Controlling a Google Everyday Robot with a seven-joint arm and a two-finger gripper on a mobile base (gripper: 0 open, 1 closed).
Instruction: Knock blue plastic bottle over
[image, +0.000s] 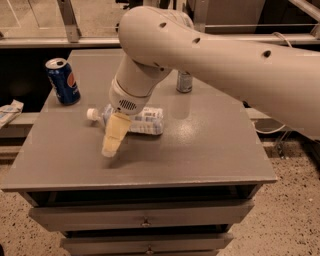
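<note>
The blue plastic bottle (145, 120) lies on its side on the grey table (200, 150), left of centre, with its white cap (91, 114) pointing left. My gripper (111, 146) hangs from the big white arm just in front of the bottle's neck, with its yellowish fingers (114, 134) pointing down-left, their tip close to the tabletop. The fingers partly hide the bottle's neck end. The gripper holds nothing.
A dark blue soda can (62, 81) stands upright at the table's far left. A slim silver can (184, 82) stands at the back, partly behind the arm. The table has drawers (145, 217) below its front edge. A white object (9, 112) lies off the table's left side.
</note>
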